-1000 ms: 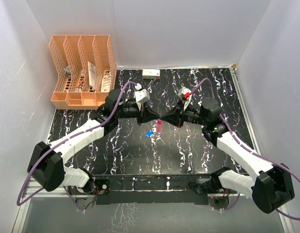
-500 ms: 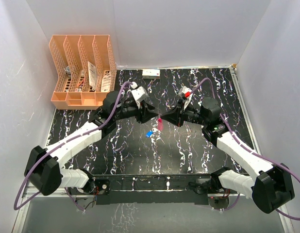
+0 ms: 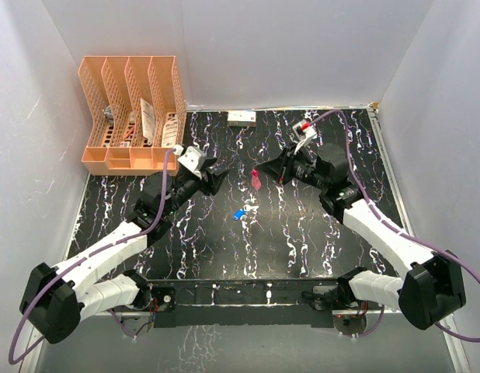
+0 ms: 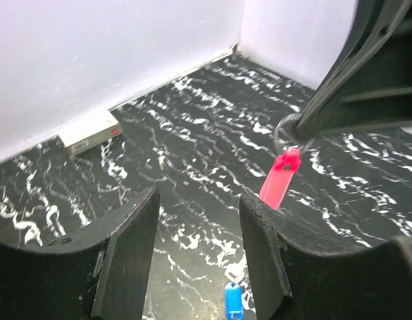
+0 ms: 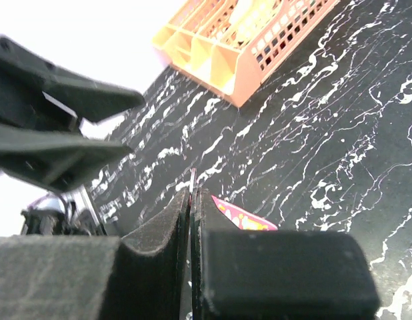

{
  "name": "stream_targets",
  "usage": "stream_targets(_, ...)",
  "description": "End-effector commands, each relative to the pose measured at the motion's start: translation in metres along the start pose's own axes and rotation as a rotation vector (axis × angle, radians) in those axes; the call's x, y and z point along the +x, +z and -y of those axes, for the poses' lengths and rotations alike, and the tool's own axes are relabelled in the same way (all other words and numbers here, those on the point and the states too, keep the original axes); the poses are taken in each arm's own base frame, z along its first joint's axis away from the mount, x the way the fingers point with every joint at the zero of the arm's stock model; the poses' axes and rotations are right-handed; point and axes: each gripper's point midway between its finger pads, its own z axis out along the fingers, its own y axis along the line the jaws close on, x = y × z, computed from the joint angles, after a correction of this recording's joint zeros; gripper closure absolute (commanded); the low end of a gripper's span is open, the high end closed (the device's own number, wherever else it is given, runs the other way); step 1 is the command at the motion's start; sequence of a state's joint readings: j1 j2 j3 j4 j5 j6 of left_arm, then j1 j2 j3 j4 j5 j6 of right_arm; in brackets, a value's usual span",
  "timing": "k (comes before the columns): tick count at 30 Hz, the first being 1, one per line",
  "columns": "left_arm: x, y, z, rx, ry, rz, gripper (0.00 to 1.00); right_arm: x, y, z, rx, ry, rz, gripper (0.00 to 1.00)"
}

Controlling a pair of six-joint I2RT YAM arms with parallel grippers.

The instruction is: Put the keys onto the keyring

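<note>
Right gripper [image 3: 263,169] clamps the keyring [image 3: 256,183] — strap dangling; left gripper [image 3: 217,174] stands with jaws apart.

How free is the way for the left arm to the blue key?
Probably yes: the left pincer is open and empty, and the blue key lies uncovered nearby, nothing between them.

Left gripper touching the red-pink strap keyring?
Apart. Top view shows bare marbled table between the open left gripper and the red-pink strap keyring, which hangs from the shut right gripper.
</note>
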State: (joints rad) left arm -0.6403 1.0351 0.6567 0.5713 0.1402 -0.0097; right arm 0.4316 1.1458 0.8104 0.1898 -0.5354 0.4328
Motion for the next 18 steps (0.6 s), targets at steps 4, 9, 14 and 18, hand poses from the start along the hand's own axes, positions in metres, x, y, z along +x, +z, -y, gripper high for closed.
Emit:
stream_targets(4, 0.000, 0.007, -0.020, -0.146, 0.034, 0.072, 0.47, -0.059, 0.010, 0.000, 0.125, 0.234, 0.142, 1.00)
stream_targets(9, 0.002, 0.018, -0.010, -0.167, 0.136, 0.081, 0.45, -0.070, 0.014, -0.001, 0.178, 0.297, 0.151, 1.00)
stream_targets(14, 0.006, 0.033, 0.010, -0.189, 0.245, 0.092, 0.40, -0.071, 0.021, 0.006, 0.266, 0.332, 0.129, 1.00)
stream_targets(18, 0.005, 0.038, 0.024, -0.225, 0.314, 0.138, 0.37, -0.067, 0.025, 0.009, 0.314, 0.358, 0.112, 1.00)
